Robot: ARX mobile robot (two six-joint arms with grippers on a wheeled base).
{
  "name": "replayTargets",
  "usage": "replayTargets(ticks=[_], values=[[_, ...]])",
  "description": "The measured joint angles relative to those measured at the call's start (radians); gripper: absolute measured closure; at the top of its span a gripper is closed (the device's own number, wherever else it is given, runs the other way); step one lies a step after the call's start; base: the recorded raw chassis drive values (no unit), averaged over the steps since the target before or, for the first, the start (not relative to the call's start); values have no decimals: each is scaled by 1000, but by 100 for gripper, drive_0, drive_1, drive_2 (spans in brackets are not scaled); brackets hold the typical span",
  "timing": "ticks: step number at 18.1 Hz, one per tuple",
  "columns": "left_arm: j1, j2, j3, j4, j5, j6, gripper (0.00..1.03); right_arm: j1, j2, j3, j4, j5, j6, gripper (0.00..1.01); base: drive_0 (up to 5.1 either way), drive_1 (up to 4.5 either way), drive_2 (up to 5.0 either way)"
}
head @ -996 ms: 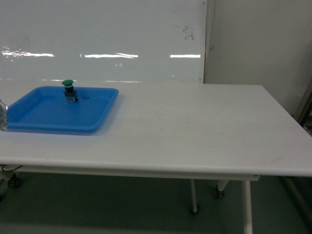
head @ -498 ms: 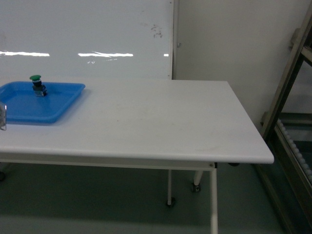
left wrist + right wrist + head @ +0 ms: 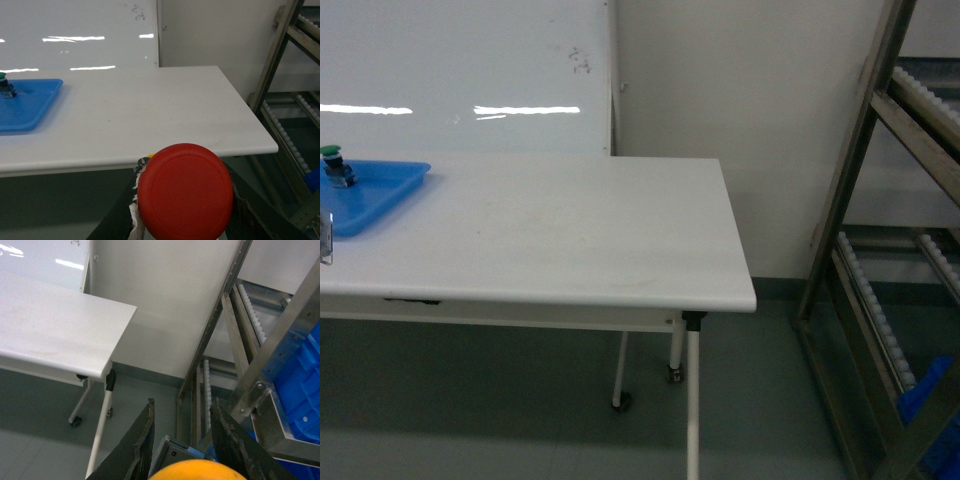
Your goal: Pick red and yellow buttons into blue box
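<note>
You have the red button point(image 3: 185, 192) pinched in the left hand point(image 3: 184, 200), its cap filling the bottom of the left wrist view with dark fingers point(image 3: 250, 212) pressed to either side; the yellow button point(image 3: 200, 471) sits the same way in the right hand point(image 3: 182, 440), cap just showing at the lower edge between two fingers point(image 3: 142, 440); I judge both are carried cap-forward like this so you can release them straight into the box point(image 3: 300, 385). That box shows only in part, blue behind the rack point(image 3: 235, 315) in the right wrist view and as a blue corner low right in the head view; the head view shows neither hand nor either button. On the bench point(image 3: 570, 240) the tray point(image 3: 370, 190) holds the green button point(image 3: 334, 165), rightly left alone.
</note>
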Motion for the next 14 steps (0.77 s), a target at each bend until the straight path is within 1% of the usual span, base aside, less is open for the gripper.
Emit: replayTargets(ticks=[14], values=[[0, 1, 0, -4, 0, 0, 71, 0, 1, 0, -2, 0, 0, 71, 489, -341, -130]])
